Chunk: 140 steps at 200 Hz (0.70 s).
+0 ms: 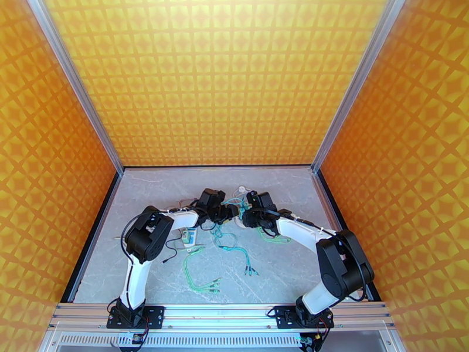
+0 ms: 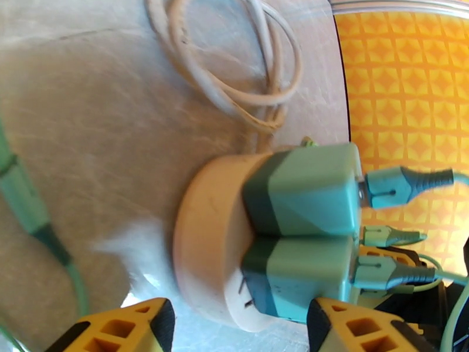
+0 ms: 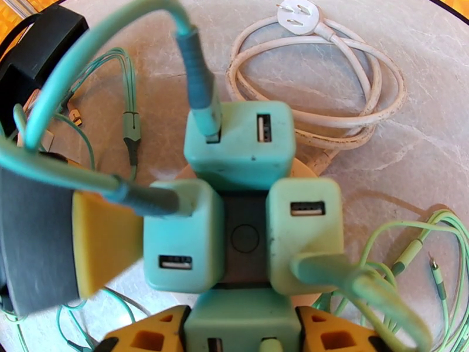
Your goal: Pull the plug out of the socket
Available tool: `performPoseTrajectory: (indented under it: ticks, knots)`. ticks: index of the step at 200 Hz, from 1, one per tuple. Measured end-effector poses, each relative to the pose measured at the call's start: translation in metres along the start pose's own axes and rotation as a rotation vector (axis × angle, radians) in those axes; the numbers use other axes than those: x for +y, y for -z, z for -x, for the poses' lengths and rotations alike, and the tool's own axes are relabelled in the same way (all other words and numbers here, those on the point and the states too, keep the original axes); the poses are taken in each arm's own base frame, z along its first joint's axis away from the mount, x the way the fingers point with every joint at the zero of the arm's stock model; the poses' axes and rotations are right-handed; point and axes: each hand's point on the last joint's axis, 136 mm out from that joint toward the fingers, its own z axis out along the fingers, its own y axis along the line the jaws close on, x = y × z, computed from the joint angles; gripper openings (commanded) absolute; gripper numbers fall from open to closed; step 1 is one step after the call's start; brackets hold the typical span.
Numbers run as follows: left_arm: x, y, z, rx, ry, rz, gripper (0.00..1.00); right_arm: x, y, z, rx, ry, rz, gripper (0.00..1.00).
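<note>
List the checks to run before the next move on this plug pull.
1. Right gripper on the near plug: ok, its fingers touch both sides.
2. Left gripper bracing the socket: cannot tell; the fingers straddle it, and one lies against the left plug.
3. Pull path free of cables: not ok; the right plug's cable runs close to a right finger.
4. White cord out of the way: ok, coiled beyond the socket.
</note>
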Motion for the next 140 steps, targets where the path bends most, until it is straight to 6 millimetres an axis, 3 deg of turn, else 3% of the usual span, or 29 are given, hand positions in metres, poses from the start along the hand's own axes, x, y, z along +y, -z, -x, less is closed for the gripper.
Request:
performPoseTrajectory:
  ticks: [71,140]
  knots:
    - [-0.028,0.011,0.003,-0.030,-0.035,-0.084,0.67,0.000,0.000,0.000,0.000,0.001,0.002,0.27]
    - [-0.029,-0.002,-0.005,0.015,-0.036,-0.079,0.66,0.001,0.000,0.000,0.001,0.007,0.003,0.27]
